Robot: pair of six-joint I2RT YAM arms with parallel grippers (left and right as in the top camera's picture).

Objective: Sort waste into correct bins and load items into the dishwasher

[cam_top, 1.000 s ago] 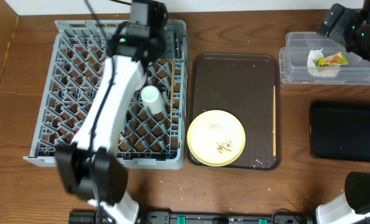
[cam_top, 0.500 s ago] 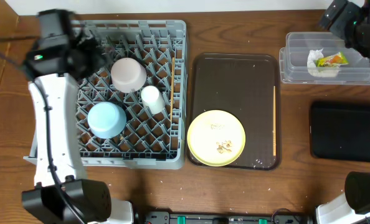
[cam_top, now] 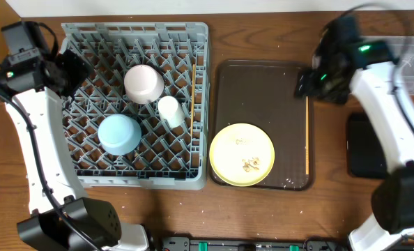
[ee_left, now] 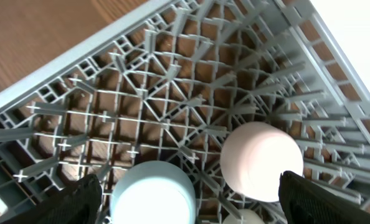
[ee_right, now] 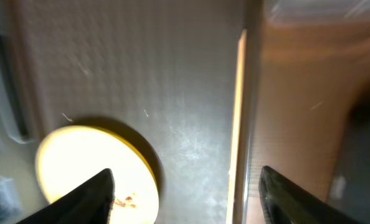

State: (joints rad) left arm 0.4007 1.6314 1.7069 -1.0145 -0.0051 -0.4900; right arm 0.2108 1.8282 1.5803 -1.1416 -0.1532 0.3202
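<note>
The large square grey plastic dish rack (cam_top: 134,181) fills the left half of the brown wooden tabletop (cam_top: 263,28). A pale pink bowl (cam_top: 145,84) sits upside down towards the rack's far side. A light blue bowl (cam_top: 119,134), also upside down, lies nearer and a little to the left. A small white cup (cam_top: 169,111) stands just to the right, between the two bowls. One thin wooden chopstick (cam_top: 192,90) lies along the rack's right edge.

The left hand (ee_left: 190,186) hovers over the rack's far left corner with its fingers spread wide and nothing between them.

Right of the rack lies a dark brown rectangular serving tray (cam_top: 263,90). A round yellow plate (cam_top: 242,155) rests at its near left, with pale food crumbs (cam_top: 250,164) on it. A second wooden chopstick (cam_top: 307,136) lies along the tray's right rim.

The right hand (ee_right: 186,180) hangs above that rim, fingers apart and empty. One finger is over the plate side and the other is beyond the chopstick.

Farther right is a flat black rectangular tray (cam_top: 364,150). A clear rectangular plastic tub (cam_top: 412,56) sits at the far right, mostly hidden by the arm, so its contents cannot be made out.
</note>
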